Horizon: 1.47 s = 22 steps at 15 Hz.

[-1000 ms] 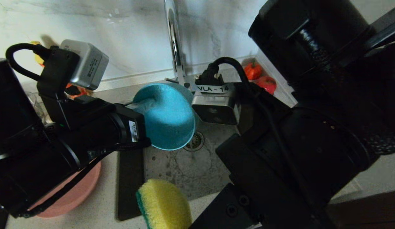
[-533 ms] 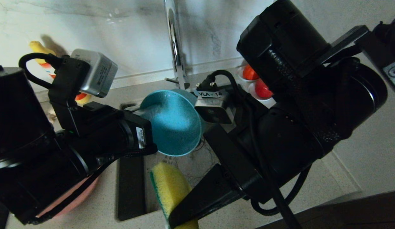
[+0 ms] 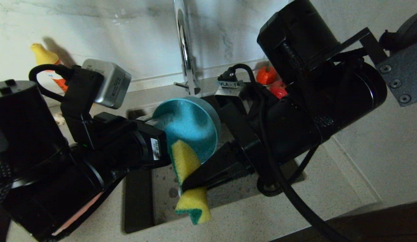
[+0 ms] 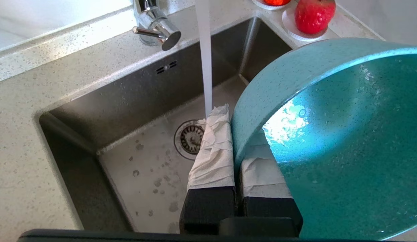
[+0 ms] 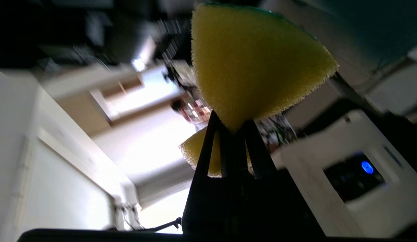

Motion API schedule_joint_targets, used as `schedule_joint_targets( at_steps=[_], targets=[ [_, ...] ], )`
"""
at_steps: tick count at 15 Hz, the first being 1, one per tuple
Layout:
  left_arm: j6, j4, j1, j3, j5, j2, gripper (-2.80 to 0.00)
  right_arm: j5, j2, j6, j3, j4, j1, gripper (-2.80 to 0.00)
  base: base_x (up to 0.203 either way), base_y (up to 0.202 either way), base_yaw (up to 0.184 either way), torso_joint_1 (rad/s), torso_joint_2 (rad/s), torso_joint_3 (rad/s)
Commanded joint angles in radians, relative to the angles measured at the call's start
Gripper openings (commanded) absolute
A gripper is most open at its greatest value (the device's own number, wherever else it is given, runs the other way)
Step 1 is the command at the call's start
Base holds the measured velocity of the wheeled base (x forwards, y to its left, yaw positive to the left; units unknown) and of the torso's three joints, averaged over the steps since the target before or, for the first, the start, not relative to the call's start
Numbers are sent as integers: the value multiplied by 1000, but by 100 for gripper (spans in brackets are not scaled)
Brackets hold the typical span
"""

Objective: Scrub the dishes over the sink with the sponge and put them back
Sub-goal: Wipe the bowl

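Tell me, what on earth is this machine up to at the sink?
It is washing up. The left gripper is shut on the rim of a deep teal bowl, holding it tilted over the dark steel sink, where water runs from the tall chrome tap. The right gripper pinches a yellow foam sponge with a green scouring face and holds it near the bowl's lower edge. A pink plate peeks out under the left arm.
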Motion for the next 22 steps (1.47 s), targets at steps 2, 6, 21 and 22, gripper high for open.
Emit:
schedule_joint_targets(
  at_steps=[2, 6, 21, 22],
  targets=[
    [1, -23, -5, 11, 9, 13, -280, 4, 3, 44, -1, -54, -46, -280, 0, 0, 0, 0, 0, 0],
    [0, -24, -34, 30, 9, 13, -280, 14, 1, 45, -1, -74, -56, -280, 0, 0, 0, 0, 0, 0],
    [-16, -43, -29, 1, 62, 53, -280, -9, -28, 47, 2, -8, -46, -280, 0, 0, 0, 0, 0, 0],
    [-16, -45, -29, -5, 65, 50, -280, -9, -24, 47, 5, -5, -45, -280, 0, 0, 0, 0, 0, 0]
  ],
)
